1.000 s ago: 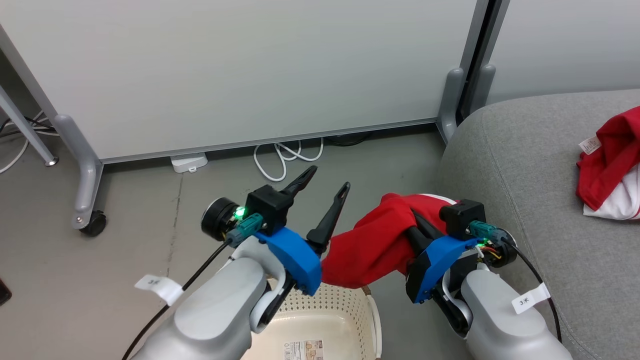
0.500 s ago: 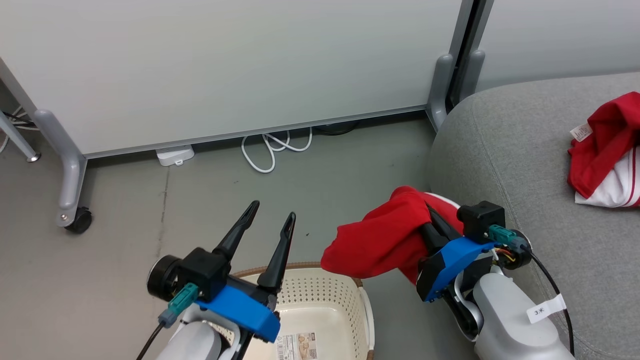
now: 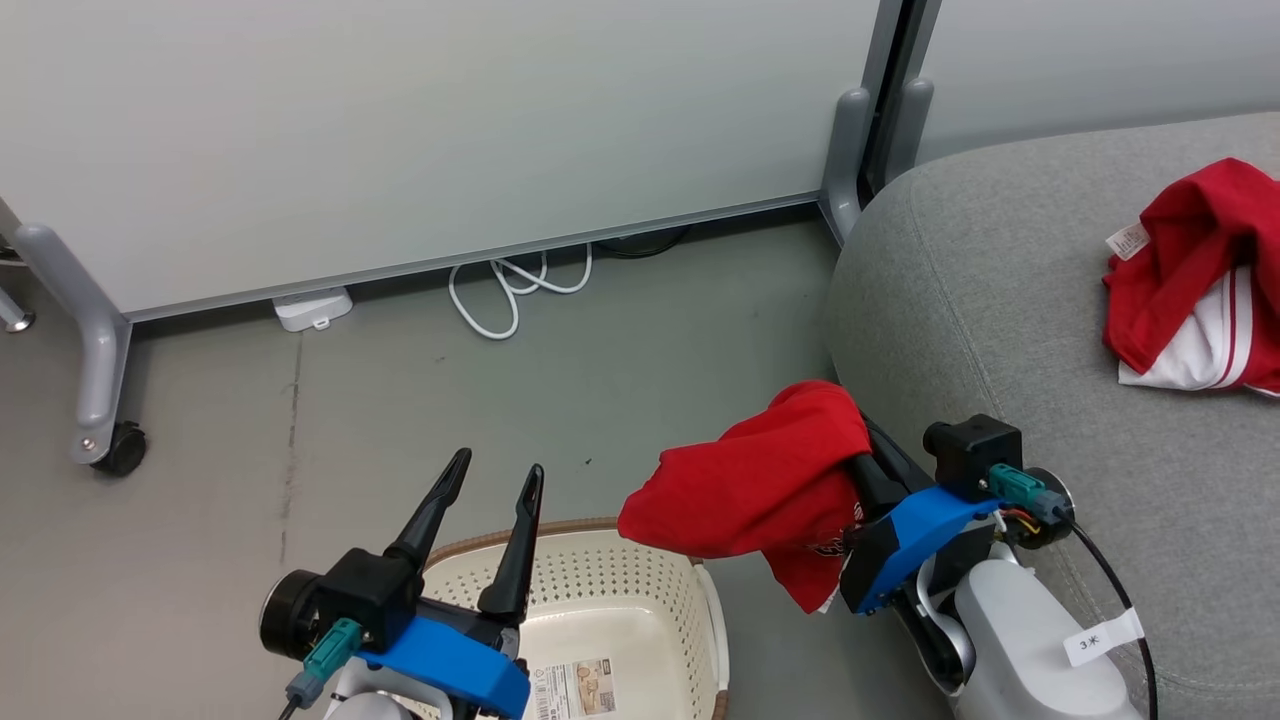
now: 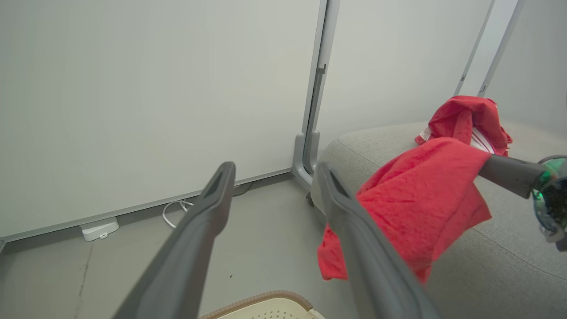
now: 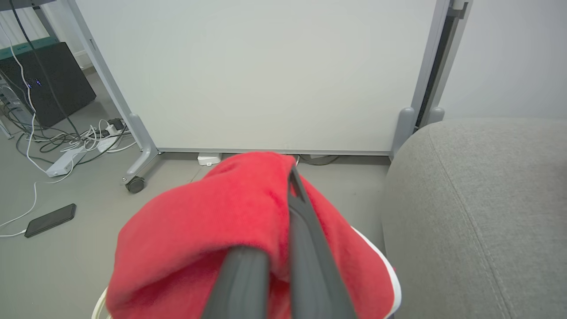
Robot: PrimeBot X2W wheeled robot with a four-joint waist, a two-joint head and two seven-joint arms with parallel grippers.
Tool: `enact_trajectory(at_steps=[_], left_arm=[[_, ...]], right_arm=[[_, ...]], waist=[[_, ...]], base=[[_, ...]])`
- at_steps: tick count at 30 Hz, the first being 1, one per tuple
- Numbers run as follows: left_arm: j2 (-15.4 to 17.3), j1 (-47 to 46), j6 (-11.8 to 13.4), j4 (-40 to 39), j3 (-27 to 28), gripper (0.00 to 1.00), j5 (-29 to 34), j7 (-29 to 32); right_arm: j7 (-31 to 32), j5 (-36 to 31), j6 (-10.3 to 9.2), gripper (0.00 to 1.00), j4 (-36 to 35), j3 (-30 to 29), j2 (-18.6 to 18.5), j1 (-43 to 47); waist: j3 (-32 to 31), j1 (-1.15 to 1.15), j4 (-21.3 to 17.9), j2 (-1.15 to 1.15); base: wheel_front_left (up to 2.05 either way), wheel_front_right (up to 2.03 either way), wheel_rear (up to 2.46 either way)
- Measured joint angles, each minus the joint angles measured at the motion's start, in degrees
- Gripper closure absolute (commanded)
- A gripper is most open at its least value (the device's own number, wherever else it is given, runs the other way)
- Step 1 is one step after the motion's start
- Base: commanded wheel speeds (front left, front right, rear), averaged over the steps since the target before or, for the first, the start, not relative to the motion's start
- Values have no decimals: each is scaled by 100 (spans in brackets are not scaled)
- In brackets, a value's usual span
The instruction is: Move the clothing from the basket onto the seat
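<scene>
A red garment [image 3: 760,490] hangs bunched over my right gripper [image 3: 868,462], which is shut on it just left of the grey seat [image 3: 1000,330], above the floor. In the right wrist view the red garment [image 5: 212,230] covers only part of one finger of my right gripper [image 5: 283,199]. A red jersey with white panels [image 3: 1190,270] lies crumpled on the seat at the far right. My left gripper [image 3: 498,465] stands open and holds nothing above the cream basket [image 3: 570,525], whose visible inside shows only a label. The left wrist view shows my left gripper [image 4: 275,168], the held garment [image 4: 421,199] and the jersey [image 4: 465,115].
A white partition on wheeled grey feet [image 3: 100,350] stands across the back. A coiled white cable [image 3: 500,290] and an adapter [image 3: 312,308] lie at its base. More cables [image 5: 75,146] and a phone [image 5: 49,219] lie on the floor far left.
The head camera has swung right. My left gripper has drawn back and down over the basket, still open. My right gripper has carried the red garment a little closer to the seat.
</scene>
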Motion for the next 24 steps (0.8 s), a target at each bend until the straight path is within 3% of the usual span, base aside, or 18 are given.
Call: enact_trajectory(at_steps=[12, 24], left_arm=[[-133, 40, -82, 20, 469, 0, 263, -1], [-62, 71, -108, -45, 677, 0, 393, -1]], right_arm=[[144, 244, 0, 100, -697, 298, 0, 313], [360, 533, 0, 100, -1354, 500, 1, 596]], waist=[[78, 0, -402, 0], [278, 0, -1369, 0]], base=[[0, 0, 0], [0, 0, 0]])
